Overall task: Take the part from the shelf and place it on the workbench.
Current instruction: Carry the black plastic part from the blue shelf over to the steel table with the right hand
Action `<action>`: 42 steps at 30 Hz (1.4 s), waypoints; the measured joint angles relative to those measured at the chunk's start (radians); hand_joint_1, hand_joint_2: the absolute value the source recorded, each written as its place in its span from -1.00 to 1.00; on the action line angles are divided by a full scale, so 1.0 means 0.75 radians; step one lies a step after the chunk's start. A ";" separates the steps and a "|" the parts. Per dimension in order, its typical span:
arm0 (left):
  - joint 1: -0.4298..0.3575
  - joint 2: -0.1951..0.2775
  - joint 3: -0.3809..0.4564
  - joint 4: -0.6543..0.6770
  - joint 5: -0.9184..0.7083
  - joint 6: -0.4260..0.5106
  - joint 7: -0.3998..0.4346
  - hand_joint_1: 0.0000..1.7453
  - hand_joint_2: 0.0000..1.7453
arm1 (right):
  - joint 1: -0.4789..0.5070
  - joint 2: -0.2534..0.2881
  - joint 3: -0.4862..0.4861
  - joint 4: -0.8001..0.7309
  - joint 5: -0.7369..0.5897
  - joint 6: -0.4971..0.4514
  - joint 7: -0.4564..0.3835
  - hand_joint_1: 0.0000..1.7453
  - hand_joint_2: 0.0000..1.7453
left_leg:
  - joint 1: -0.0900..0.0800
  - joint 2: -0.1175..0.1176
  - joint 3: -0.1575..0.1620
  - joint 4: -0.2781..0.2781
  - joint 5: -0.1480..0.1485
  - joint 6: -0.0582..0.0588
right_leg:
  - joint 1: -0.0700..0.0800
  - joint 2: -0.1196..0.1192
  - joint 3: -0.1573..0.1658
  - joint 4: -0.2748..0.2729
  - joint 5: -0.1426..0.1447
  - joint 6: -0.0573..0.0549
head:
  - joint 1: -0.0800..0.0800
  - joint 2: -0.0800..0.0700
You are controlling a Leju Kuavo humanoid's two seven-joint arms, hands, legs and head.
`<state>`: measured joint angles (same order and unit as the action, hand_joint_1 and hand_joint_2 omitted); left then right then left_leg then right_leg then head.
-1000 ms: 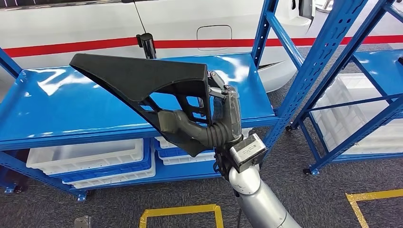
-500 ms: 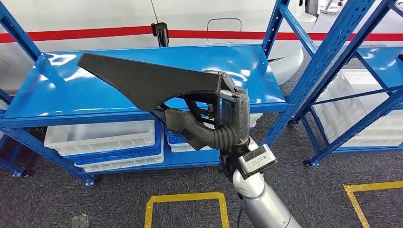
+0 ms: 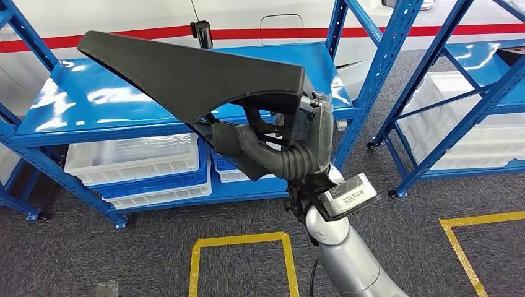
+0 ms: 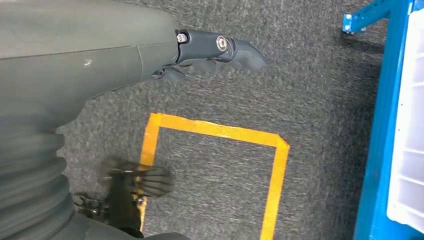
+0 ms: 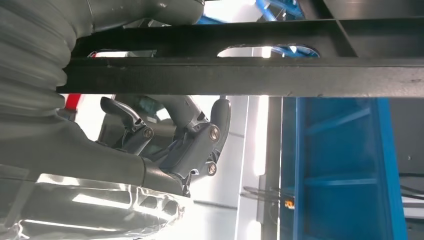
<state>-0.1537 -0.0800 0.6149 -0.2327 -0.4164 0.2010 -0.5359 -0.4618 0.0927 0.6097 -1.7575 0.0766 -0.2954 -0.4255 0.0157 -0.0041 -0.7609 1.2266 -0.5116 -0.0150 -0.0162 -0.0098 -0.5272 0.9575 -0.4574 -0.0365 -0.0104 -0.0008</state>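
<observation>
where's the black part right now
In the head view the black part is off the shelf, held up by the right hand in front of the blue shelf, above the white bins.

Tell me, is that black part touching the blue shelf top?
Apart. The head view shows the black part lifted by the right hand well forward of the shelf top.

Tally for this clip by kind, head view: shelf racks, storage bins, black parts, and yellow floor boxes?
Blue shelf racks: 3
Bins under the near rack: 6
Black part, held in right hand: 1
Yellow taped floor boxes: 2
Total: 12
</observation>
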 joint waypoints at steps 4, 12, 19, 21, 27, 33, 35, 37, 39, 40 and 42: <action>-0.003 0.003 0.000 0.000 -0.002 -0.001 0.001 -1.00 1.00 | -0.013 0.000 -0.009 0.000 -0.017 0.011 0.002 1.00 1.00 | 0.030 0.001 0.120 0.002 0.067 -0.031 | -0.008 0.000 -0.082 0.019 0.053 0.025 | -0.001 0.000; -0.019 0.005 0.000 -0.001 -0.002 -0.003 0.003 -1.00 1.00 | -0.043 0.001 -0.022 0.000 -0.026 0.018 0.000 1.00 1.00 | 0.015 0.004 0.274 -0.296 0.081 0.052 | -0.003 0.001 -0.172 0.091 0.052 0.085 | 0.007 0.000; -0.024 0.005 0.000 -0.001 -0.001 -0.004 0.002 -1.00 1.00 | -0.043 -0.009 -0.030 -0.001 -0.076 0.055 -0.005 1.00 1.00 | 0.005 0.009 0.111 -0.298 0.214 0.063 | -0.005 0.007 -0.168 0.394 -0.087 0.101 | 0.014 0.000; -0.024 0.005 0.000 -0.001 -0.001 -0.004 0.002 -1.00 1.00 | -0.043 -0.008 -0.029 -0.003 -0.087 0.067 -0.006 1.00 1.00 | 0.002 0.007 0.076 -0.295 0.248 0.050 | 0.000 0.007 -0.011 0.192 -0.085 0.097 | 0.016 0.000; -0.013 0.007 -0.001 0.000 0.001 -0.005 0.001 -1.00 1.00 | -0.041 -0.008 -0.028 -0.005 -0.092 0.076 -0.009 1.00 1.00 | 0.012 0.006 0.036 -0.297 0.264 0.004 | -0.005 0.010 0.051 0.012 -0.072 0.038 | 0.006 0.000; -0.010 0.010 -0.001 0.000 -0.001 -0.003 0.001 -1.00 1.00 | -0.036 -0.013 -0.028 -0.004 -0.092 0.089 -0.024 1.00 1.00 | 0.019 0.006 0.005 0.078 0.036 -0.020 | 0.004 0.004 -0.042 0.027 0.012 0.016 | 0.002 0.000; -0.013 0.011 -0.001 0.000 -0.002 -0.002 0.001 -1.00 1.00 | -0.032 -0.015 -0.028 -0.004 -0.093 0.094 -0.029 1.00 1.00 | 0.019 0.004 0.126 -0.054 0.078 -0.011 | 0.006 0.006 -0.073 0.039 0.027 0.024 | 0.002 0.000; -0.018 0.013 -0.001 0.000 -0.002 -0.001 0.001 -1.00 1.00 | -0.031 -0.015 -0.028 -0.004 -0.095 0.099 -0.031 1.00 1.00 | 0.012 0.000 0.240 -0.216 0.069 0.005 | 0.010 0.007 -0.094 0.045 0.042 0.039 | 0.003 0.000; -0.021 0.016 -0.001 -0.001 -0.003 -0.001 0.001 -1.00 1.00 | -0.031 -0.016 -0.028 -0.005 -0.097 0.103 -0.032 1.00 1.00 | 0.000 -0.002 0.272 -0.275 0.056 0.022 | 0.010 0.005 -0.102 0.042 0.056 0.060 | 0.006 0.000; -0.022 0.017 -0.001 -0.001 -0.003 0.000 0.001 -1.00 1.00 | -0.030 -0.016 -0.028 -0.005 -0.098 0.105 -0.032 1.00 1.00 | -0.002 0.000 0.271 -0.286 0.065 0.034 | 0.009 0.005 -0.105 0.039 0.062 0.069 | 0.007 0.000; -0.025 0.017 -0.001 -0.001 -0.003 0.003 -0.001 -1.00 1.00 | -0.031 -0.018 -0.028 -0.004 -0.099 0.107 -0.032 1.00 1.00 | 0.000 0.007 0.270 -0.313 0.091 0.061 | 0.010 0.007 -0.126 0.063 0.042 0.075 | 0.008 0.000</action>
<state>-0.1721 -0.0673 0.6145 -0.2335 -0.4188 0.2029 -0.5366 -0.4854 0.0789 0.5884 -1.7607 0.0024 -0.2150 -0.4497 0.0155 0.0009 -0.5583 0.9920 -0.4435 0.0304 -0.0084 -0.0048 -0.6214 1.0046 -0.4258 0.0195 -0.0041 -0.0008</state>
